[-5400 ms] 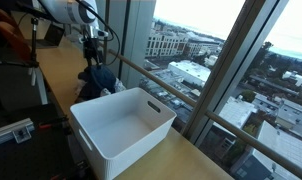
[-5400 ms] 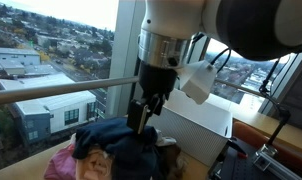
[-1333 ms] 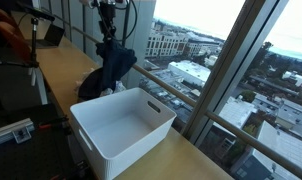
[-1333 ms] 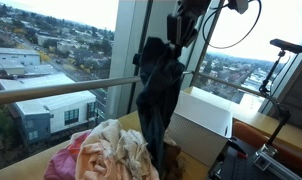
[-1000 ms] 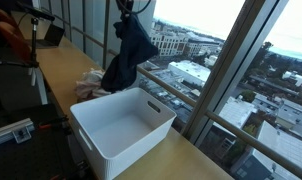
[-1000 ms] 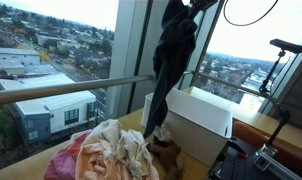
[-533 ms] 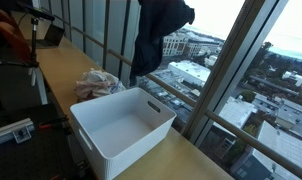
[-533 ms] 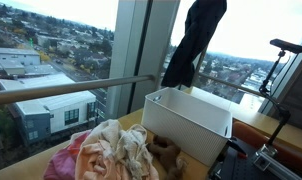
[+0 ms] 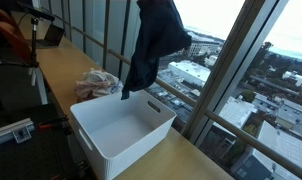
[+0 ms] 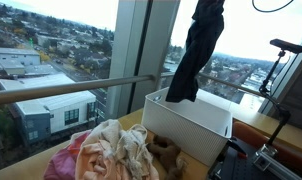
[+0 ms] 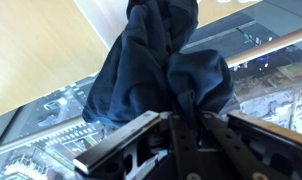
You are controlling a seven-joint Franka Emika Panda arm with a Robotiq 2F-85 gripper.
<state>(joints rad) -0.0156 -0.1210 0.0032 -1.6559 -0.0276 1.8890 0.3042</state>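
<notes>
Jaws: closed tight on a bunched fold of cloth, as seen in the wrist view; the gripper (image 11: 186, 120) is cut off by the top edge in both exterior views.
Held thing: a dark blue garment (image 11: 151, 60) is pinched at its top end and is carried high above the counter (image 9: 53, 70).
Long axis: vertical; the garment (image 9: 156, 40) is hung straight down from the jaws, with the hem as its lowest part.
Key relation: the hem is seen at about rim height of the white bin (image 9: 131, 150), over the bin's end nearer the window edge of the counter; most of the opening is offset to one side of the hem. Whether hem and rim touch cannot be told.
Beside: a pile of clothes (image 9: 96, 82), pink and cream, is left on the counter just beyond the bin, along the window edge.
</notes>
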